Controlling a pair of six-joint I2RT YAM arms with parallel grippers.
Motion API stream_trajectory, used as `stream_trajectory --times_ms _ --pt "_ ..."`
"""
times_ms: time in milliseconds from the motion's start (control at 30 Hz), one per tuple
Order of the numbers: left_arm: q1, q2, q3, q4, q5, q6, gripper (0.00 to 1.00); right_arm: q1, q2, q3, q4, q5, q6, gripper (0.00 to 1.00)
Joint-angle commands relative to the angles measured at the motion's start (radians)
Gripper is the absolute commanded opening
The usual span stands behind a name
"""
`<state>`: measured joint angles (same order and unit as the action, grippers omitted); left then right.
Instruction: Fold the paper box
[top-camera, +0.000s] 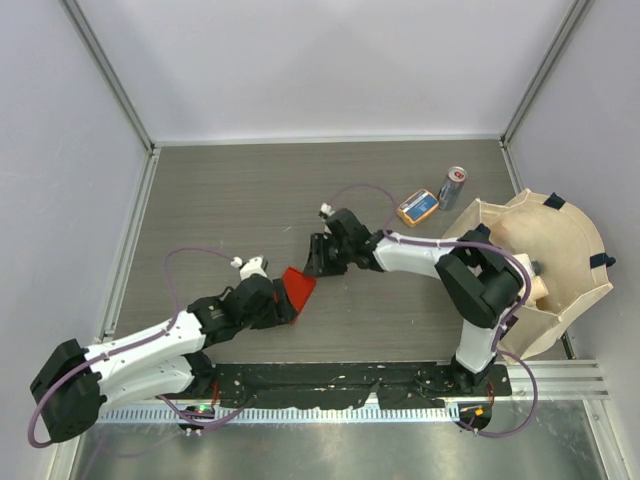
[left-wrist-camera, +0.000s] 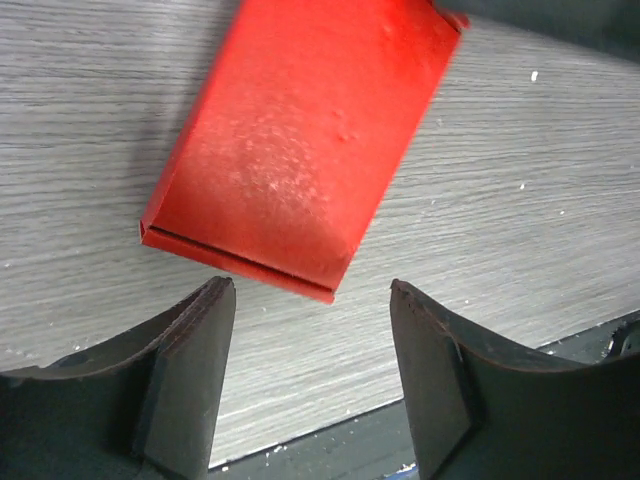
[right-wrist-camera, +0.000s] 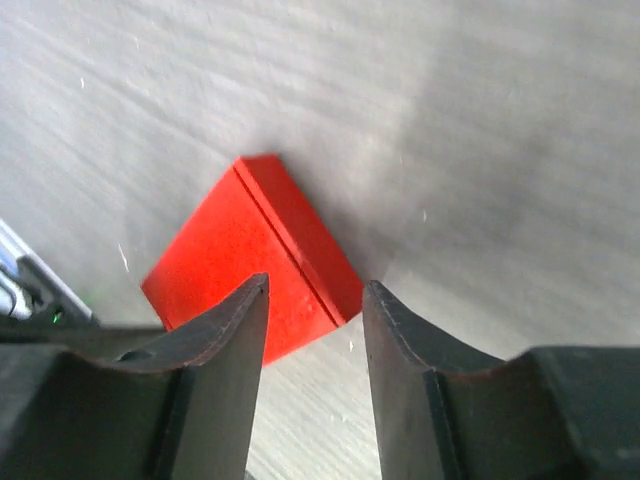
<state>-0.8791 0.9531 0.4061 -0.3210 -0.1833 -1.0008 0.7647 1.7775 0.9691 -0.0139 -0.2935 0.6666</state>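
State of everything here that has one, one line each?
paper box: folded into shape, lying on the table, not gripped
left gripper: open, box just beyond its fingertips
right gripper: open, empty, pointed at the box
can: upright
orange-and-blue packet: lying flat
fabric bag: open

Orange-and-blue packet beside a can, near a beige fabric basket
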Motion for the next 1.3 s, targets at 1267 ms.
stream_trajectory --times_ms 1267 --pt "-0.195 0.799 0.706 -0.414 -0.510 0.439 0.67 -0.113 -0.513 -0.194 -0.350 0.341 -0.214 0.58"
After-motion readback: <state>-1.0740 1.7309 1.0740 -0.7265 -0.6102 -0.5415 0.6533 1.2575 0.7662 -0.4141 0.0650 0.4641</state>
